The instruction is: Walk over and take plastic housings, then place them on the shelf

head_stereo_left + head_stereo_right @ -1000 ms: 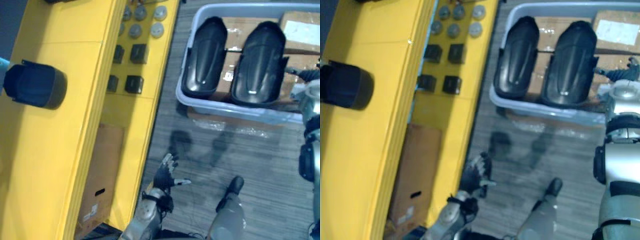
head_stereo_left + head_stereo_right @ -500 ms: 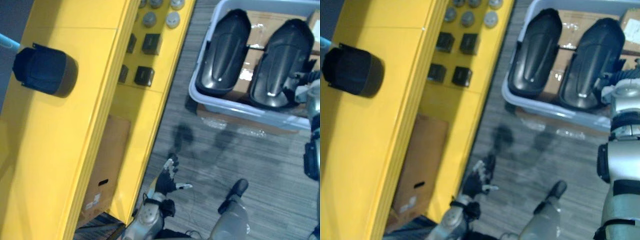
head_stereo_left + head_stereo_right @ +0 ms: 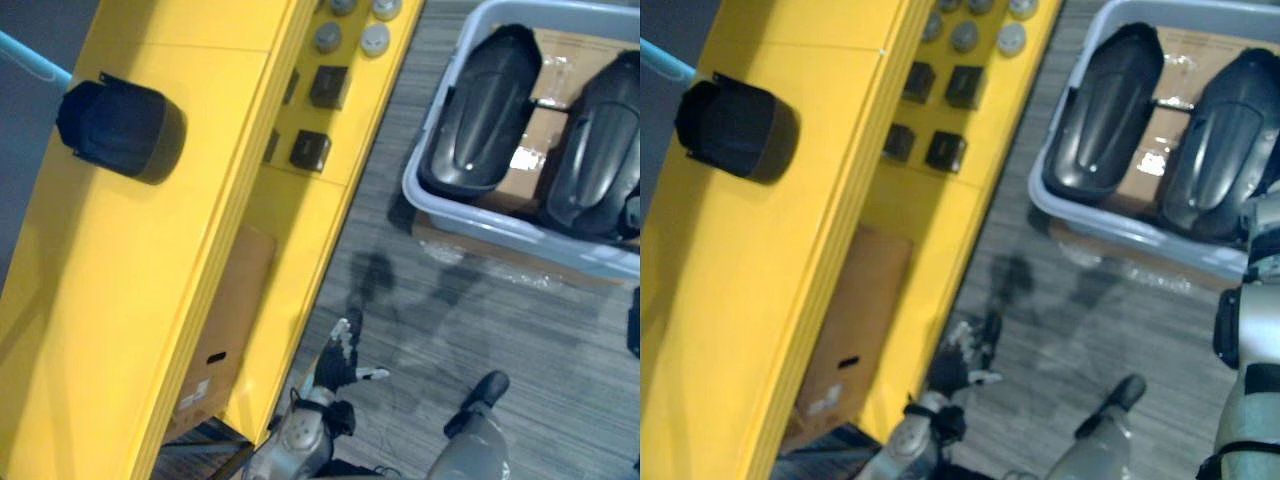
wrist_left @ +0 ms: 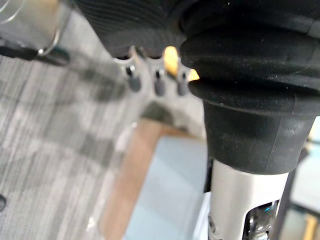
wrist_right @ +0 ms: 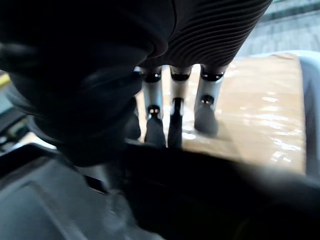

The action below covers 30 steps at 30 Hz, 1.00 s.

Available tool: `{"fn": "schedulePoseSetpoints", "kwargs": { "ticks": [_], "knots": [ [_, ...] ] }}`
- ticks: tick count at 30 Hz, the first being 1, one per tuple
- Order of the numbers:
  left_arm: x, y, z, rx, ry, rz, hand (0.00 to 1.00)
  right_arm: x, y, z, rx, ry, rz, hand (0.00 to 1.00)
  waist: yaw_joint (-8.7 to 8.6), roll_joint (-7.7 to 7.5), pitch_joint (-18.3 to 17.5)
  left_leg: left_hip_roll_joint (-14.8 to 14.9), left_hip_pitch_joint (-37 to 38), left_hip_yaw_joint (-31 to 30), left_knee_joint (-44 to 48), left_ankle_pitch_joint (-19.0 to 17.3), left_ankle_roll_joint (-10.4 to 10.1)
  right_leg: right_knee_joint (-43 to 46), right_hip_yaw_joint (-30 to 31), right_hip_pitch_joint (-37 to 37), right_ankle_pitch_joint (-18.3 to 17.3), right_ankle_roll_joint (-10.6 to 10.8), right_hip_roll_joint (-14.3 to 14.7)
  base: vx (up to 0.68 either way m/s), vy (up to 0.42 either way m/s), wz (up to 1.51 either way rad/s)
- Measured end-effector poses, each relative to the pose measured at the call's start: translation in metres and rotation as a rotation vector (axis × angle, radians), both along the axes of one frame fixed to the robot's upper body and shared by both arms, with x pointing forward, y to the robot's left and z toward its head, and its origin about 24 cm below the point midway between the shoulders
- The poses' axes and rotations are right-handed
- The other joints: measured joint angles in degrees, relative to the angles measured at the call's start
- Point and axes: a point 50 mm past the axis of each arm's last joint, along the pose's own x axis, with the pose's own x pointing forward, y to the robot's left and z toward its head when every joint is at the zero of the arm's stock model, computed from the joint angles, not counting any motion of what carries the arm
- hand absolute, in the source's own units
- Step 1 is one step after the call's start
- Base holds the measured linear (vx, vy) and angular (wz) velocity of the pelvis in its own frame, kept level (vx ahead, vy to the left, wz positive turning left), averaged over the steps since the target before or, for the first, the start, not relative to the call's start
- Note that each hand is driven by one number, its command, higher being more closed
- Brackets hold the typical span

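Lying side by side in the grey bin [image 3: 500, 212] at the upper right of the head views, two black plastic housings [image 3: 480, 115] are seen resting on cardboard [image 3: 545, 130]. Their long axes are parallel and slanted from the upper right down toward the lower left of the frame. A short, dark, cap-like object is on top of the yellow shelf [image 3: 150, 320], which takes up the left side. The left hand [image 3: 338, 362] is shown low at centre above the floor [image 3: 500, 320], empty, with its fingers spread and straight; from it the bin lies up and to the right, well apart. The right hand [image 5: 176, 95] is placed at the right edge beside the bin, and in its wrist view its fingers are partly closed and still closing, reaching down past the edge of the right-hand housing [image 3: 1225, 150]; whether that housing is touched cannot be told. The right hand is therefore judged the nearer one, and the pick is expected to turn on its fingers being brought across the short width of that housing rather than along its length.
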Motion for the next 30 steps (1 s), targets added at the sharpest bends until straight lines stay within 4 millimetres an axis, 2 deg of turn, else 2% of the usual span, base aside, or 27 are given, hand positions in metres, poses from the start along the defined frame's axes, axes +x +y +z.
{"fn": "schedulePoseSetpoints", "kwargs": {
  "ticks": [4,10,12,15,17,19,23,25,27,28,30],
  "knots": [
    [0.003,0.003,0.002,0.01,-0.013,0.006,0.0,-0.007,-0.005,-0.012,0.06,-0.053,-0.083,1.0,0.07,0.14,-0.1,-0.05,-0.57,-0.55,0.21,-0.04,0.03,-0.04,-1.12,0.1,0.0,0.0,0.02,0.0,-0.014,0.05],
    [0.008,0.011,0.006,-0.012,-0.012,0.067,0.0,-0.006,-0.007,-0.004,-0.087,-0.224,-0.135,1.0,0.28,0.18,-0.14,0.9,-1.93,-0.75,5.28,-3.01,0.41,-0.38,-1.15,1.2,0.02,0.02,1.05,-0.03,0.006,-0.05],
    [0.012,0.023,0.01,-0.012,-0.032,0.113,0.0,-0.005,-0.006,-0.001,-0.151,-0.244,-0.127,1.0,0.2,-0.07,0.04,1.49,-1.87,-0.85,6.36,-3.83,0.27,-1.06,-1.13,2.04,0.15,0.14,1.74,-0.01,-0.001,-0.08],
    [0.023,0.048,0.019,-0.009,-0.081,0.205,0.0,-0.001,-0.001,0.009,-0.263,-0.286,-0.087,1.0,-0.55,-1.09,0.77,2.24,-1.55,-0.73,6.38,-3.93,0.14,-1.33,-0.93,2.41,0.25,0.23,2.5,0.0,-0.028,-0.09],
    [0.028,0.064,0.026,0.004,-0.117,0.257,0.0,0.003,0.004,0.012,-0.348,-0.298,-0.043,1.0,-0.83,-2.41,1.7,3.13,-0.11,0.11,5.84,-3.92,0.13,-1.75,-0.23,3.06,0.31,0.22,3.08,0.01,-0.037,-0.18],
    [0.03,0.073,0.03,0.005,-0.135,0.287,0.0,0.008,0.014,0.017,-0.412,-0.34,-0.004,1.0,-1.46,-3.8,2.67,3.64,1.94,0.58,5.12,-3.94,0.1,-2.04,0.35,4.3,0.33,0.19,3.45,0.01,-0.032,-0.2],
    [0.033,0.082,0.04,-0.005,-0.176,0.325,0.0,0.017,0.035,0.035,-0.524,-0.452,0.049,1.0,-3.1,-5.67,3.86,4.18,4.18,1.36,3.33,-3.68,-0.31,-2.4,0.59,5.43,0.32,0.15,3.88,-0.01,-0.021,-0.1],
    [0.034,0.088,0.047,-0.011,-0.205,0.348,0.0,0.022,0.048,0.035,-0.562,-0.482,0.084,1.0,-3.72,-6.4,3.93,4.46,5.35,2.04,2.46,-3.53,-0.53,-3.05,0.84,6.0,0.46,-0.03,4.03,-0.01,-0.014,-0.13],
    [0.036,0.101,0.066,-0.013,-0.291,0.372,0.0,0.029,0.065,0.025,-0.59,-0.492,0.141,1.0,-4.18,-7.77,3.83,5.1,6.83,2.4,0.79,-2.88,-1.02,-3.86,1.31,6.65,0.72,-0.38,4.72,0.02,-0.037,-0.13],
    [0.037,0.103,0.07,-0.012,-0.313,0.372,0.0,0.03,0.069,0.023,-0.596,-0.492,0.155,1.0,-4.46,-8.06,3.83,5.22,7.17,2.39,0.4,-2.69,-1.18,-4.02,1.21,6.99,0.73,-0.4,4.92,0.03,-0.053,-0.04],
    [0.042,0.11,0.082,-0.009,-0.368,0.372,0.0,0.039,0.09,0.015,-0.612,-0.5,0.224,1.0,-5.27,-9.37,3.63,5.58,9.86,2.86,-2.59,-1.4,-1.54,-4.22,0.89,8.06,1.01,-0.79,5.22,0.03,-0.051,-0.05]
  ]
}}
